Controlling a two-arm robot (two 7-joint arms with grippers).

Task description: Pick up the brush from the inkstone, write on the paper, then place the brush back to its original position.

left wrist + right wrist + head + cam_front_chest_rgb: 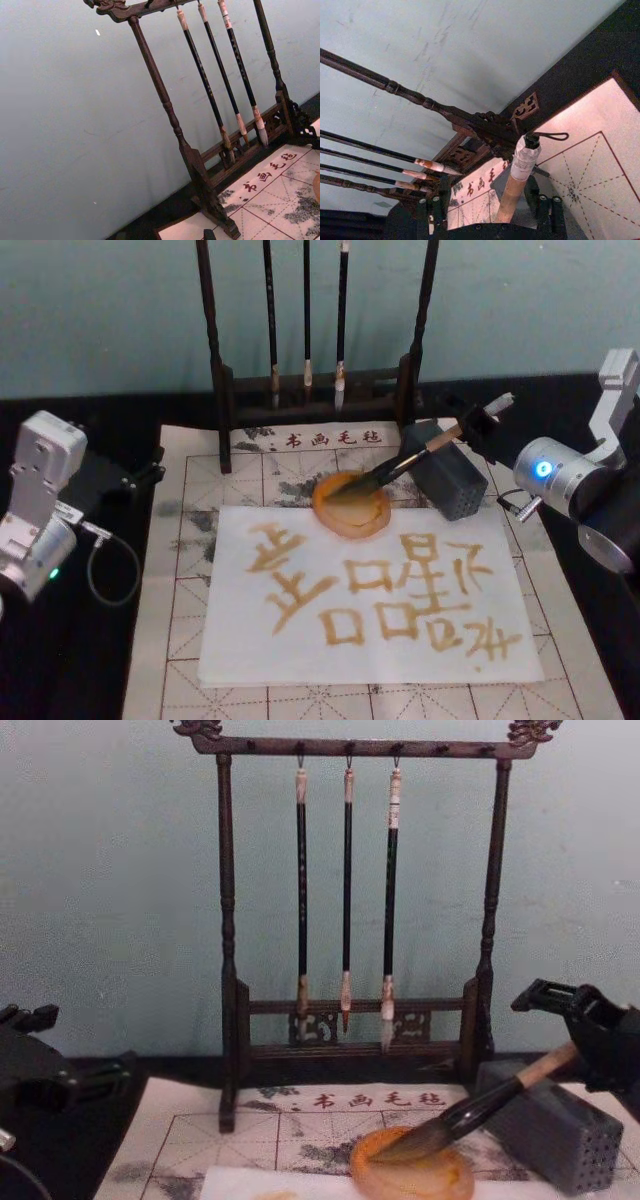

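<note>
Two arms up, L to R. Left gripper [140, 478] sits off the felt mat's left edge, well away from the work. Can't tell its state from here, calling it idle.

Next, the paper [240, 650]: amber characters already across it, so I judge the writing part done.

At the sheet's top edge sits the inkstone [345, 527], a round, shallow amber dish. Low rim, so it won't hold much. The bristle tip lies in it. Whether there's liquid pooled under the tip, can't tell.

Now the brush [410, 462]. It slants up to the right, bristles down in the dish and handle leaning on the grey block [455, 485]. Handling, my read: light, with a stiff bamboo shaft that's smooth and round, so it could roll or slip in a loose pinch. The tip is soft and wet, so it'll splay and smear if pressed. The place to hold is the upper tan handle, never the black ferrule or the hair.

The block has small holes on its end face. Can't see what's in them.

Far right, the right gripper [482, 420] is at the handle's top end. In the wrist view its fingers [547, 210] stand either side of the shaft with gaps showing, so I read it as released, straddling but not clamping. Brush looks to be resting on dish & block by itself.
</note>
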